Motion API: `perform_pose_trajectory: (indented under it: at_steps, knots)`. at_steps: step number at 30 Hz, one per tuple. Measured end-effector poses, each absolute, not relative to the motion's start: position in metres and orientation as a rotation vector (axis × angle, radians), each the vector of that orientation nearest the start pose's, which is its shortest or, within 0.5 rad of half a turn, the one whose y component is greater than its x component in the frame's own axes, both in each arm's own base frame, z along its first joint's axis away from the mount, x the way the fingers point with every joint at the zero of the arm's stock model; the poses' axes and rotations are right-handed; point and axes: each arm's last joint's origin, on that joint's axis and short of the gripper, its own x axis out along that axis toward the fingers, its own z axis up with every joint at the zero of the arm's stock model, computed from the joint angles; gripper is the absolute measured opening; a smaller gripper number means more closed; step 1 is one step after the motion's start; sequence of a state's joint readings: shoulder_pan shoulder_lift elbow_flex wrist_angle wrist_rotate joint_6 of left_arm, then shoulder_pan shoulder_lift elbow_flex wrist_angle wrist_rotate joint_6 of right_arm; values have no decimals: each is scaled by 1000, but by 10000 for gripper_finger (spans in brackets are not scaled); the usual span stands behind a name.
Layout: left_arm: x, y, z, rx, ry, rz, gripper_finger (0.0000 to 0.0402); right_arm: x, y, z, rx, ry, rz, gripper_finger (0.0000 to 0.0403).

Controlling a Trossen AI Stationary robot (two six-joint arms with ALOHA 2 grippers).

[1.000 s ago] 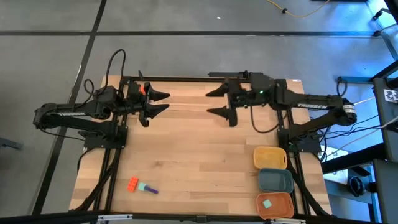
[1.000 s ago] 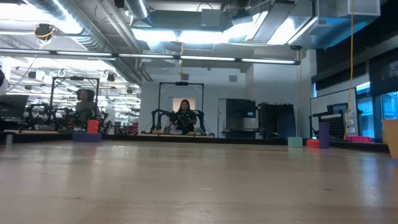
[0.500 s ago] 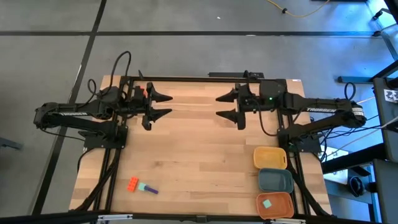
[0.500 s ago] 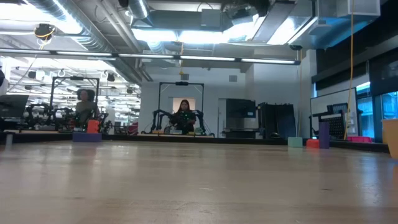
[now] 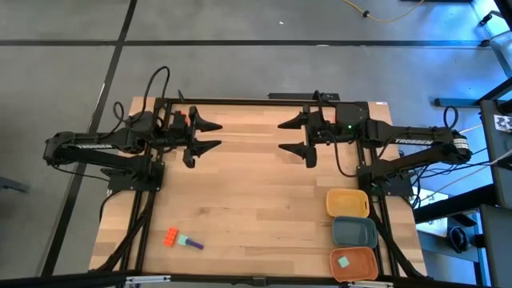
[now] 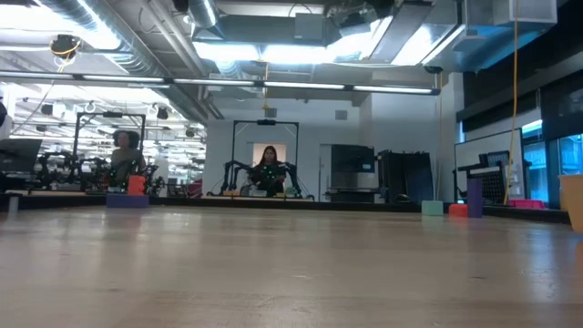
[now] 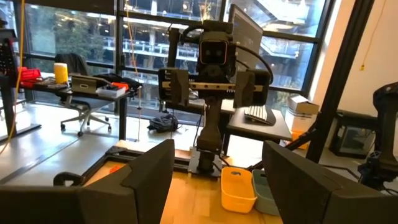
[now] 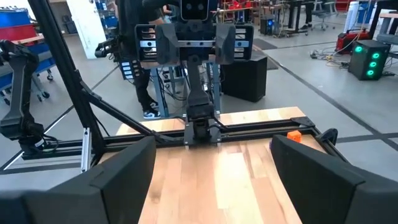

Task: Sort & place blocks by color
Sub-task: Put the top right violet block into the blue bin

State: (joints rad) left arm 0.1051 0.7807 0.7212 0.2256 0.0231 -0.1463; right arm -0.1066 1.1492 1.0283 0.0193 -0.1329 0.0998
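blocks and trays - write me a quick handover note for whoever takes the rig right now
Left pincer: open, empty, raised over the far left of the table.
Right pincer: open, empty, raised over the far middle, facing the left one.
Blocks: an orange-red block and a purple-and-teal piece lie together near the front left edge. A teal block sits in the orange tray.
Trays: yellow tray and blue-grey tray look empty, lined up with the orange one at front right.
Done: one teal block placed.
Left: pick up the front-left blocks and sort them into trays.
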Motion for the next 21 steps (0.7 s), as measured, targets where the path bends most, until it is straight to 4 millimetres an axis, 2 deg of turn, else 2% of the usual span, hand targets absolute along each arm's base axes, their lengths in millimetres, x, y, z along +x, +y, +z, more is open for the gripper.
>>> perform_pose_trajectory:
  at_steps: [16,18,21]
  knots:
    - [175,18,350,-137,-160,74,235,257,-24,364,124,108,8,322]
    - [175,18,350,-138,-161,77,235,257,-27,364,164,117,-88,322]
    - [175,18,350,-138,-161,82,235,251,-39,370,229,181,-382,322]
